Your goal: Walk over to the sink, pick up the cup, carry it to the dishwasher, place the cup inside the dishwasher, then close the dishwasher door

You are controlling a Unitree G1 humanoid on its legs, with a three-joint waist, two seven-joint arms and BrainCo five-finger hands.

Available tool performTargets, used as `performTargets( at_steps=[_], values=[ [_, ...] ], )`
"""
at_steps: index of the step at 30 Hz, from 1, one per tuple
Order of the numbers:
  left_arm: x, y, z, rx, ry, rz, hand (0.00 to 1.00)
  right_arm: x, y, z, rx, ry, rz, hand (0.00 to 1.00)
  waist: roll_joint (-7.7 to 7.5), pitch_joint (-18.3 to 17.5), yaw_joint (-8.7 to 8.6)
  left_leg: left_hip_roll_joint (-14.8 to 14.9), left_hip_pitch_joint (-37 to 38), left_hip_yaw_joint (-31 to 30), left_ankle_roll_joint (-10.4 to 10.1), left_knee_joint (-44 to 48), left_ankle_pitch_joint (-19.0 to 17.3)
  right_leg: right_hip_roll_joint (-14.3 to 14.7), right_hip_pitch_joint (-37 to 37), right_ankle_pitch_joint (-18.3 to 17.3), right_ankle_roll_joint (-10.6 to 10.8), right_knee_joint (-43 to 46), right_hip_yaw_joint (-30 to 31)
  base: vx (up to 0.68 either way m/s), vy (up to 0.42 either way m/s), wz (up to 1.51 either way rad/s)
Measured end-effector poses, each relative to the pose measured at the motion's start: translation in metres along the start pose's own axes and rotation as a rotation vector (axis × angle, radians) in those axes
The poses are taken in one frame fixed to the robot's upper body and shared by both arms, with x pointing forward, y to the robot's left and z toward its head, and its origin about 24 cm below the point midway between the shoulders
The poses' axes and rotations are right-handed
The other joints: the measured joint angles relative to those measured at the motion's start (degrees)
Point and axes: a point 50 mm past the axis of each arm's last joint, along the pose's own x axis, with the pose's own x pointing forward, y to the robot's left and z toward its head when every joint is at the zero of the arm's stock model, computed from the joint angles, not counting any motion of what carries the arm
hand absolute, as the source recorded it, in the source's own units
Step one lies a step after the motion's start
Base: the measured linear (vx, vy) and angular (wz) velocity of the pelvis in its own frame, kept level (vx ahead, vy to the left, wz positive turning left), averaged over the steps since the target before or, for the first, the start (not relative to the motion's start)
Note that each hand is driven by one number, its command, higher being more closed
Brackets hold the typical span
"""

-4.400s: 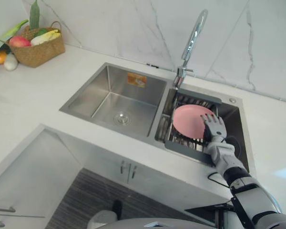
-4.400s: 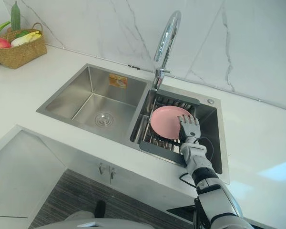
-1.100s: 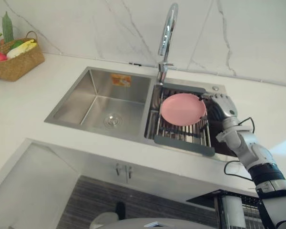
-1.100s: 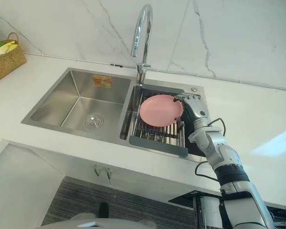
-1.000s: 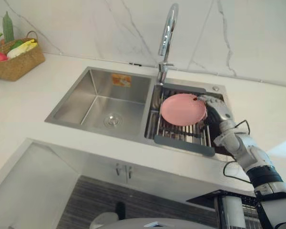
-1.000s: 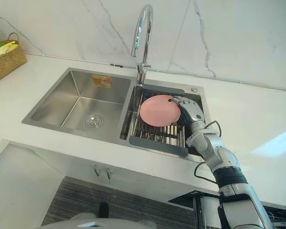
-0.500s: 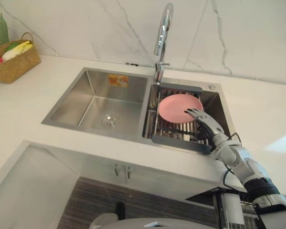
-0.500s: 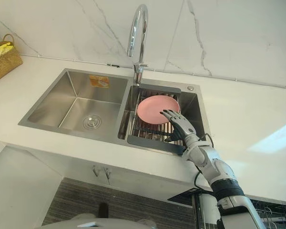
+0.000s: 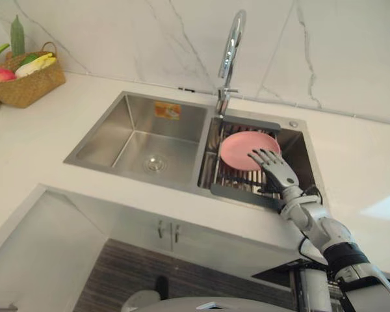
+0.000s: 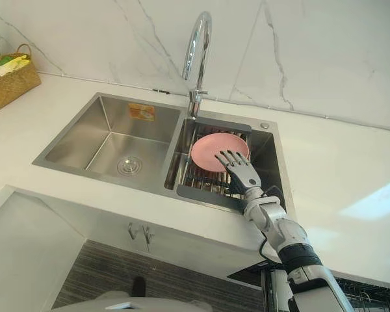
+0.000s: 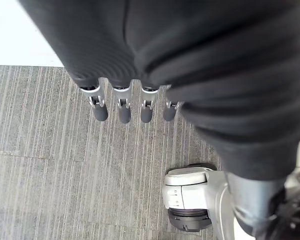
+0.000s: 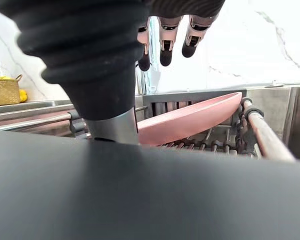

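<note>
A pink plate (image 9: 242, 147) lies tilted on the dark drying rack (image 9: 242, 193) in the sink's right basin. My right hand (image 9: 273, 168) hovers open, fingers spread, over the plate's near right edge, not touching it as far as I can tell. In the right wrist view its fingers (image 12: 165, 51) hang straight above the plate (image 12: 190, 120) and the rack's rail (image 12: 265, 137). My left hand (image 11: 121, 111) hangs open over the striped grey floor in the left wrist view, holding nothing.
The steel left basin (image 9: 149, 136) has a drain in its bottom. A tall chrome faucet (image 9: 231, 52) stands behind the rack. A wicker basket of produce (image 9: 26, 81) sits on the white counter, far left. A wire rack (image 10: 377, 289) shows below the counter, lower right.
My right hand has come from the plate's right edge round to its near edge, and its fingers have spread straight. The head views have shifted a little.
</note>
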Motion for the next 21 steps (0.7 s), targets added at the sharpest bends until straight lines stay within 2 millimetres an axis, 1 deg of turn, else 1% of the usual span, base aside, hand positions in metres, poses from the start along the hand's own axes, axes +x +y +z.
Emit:
performTargets(
  at_steps=[8,10,13,17,21],
  values=[
    [0.0,0.001,-0.002,-0.002,0.006,0.002,0.0,0.003,0.006,0.002,-0.116,0.018,-0.043,0.0,-0.3,-0.18,0.19,-0.01,-0.53,-0.33,-0.1,0.0,0.09,0.01,-0.04,-0.04,0.16,0.01,-0.12,-0.01,-0.001,0.0],
    [0.001,0.001,-0.002,-0.003,0.006,0.002,0.0,0.003,0.006,0.002,-0.121,0.027,-0.046,0.0,-0.39,-0.24,0.13,-0.05,-0.81,-0.51,0.25,0.0,-0.15,0.01,-0.2,-0.06,0.18,0.01,-0.31,-0.01,-0.005,0.05],
    [0.0,0.002,-0.003,-0.006,0.005,0.007,0.0,0.003,0.008,0.001,-0.129,0.039,-0.04,0.0,-0.79,-0.31,0.0,-0.16,-1.14,-1.15,0.25,0.0,-0.15,-0.02,-0.24,-0.06,0.19,0.01,-0.89,0.01,-0.013,0.09],
    [0.0,0.004,-0.003,-0.011,0.005,0.011,0.0,0.001,0.011,-0.001,-0.131,0.058,-0.038,0.0,-1.23,-0.49,0.17,-0.2,-1.22,-1.38,0.21,0.0,-0.12,-0.01,-0.2,-0.07,0.2,0.07,-1.13,0.01,-0.007,0.03],
    [0.0,0.006,-0.003,-0.02,0.005,0.015,0.0,0.0,0.015,-0.005,-0.118,0.099,-0.028,0.0,-1.27,-0.49,0.51,-0.31,-1.38,-1.54,0.22,0.0,-0.13,-0.03,-0.16,-0.08,0.21,0.1,-1.35,0.0,-0.008,0.04]
  ],
)
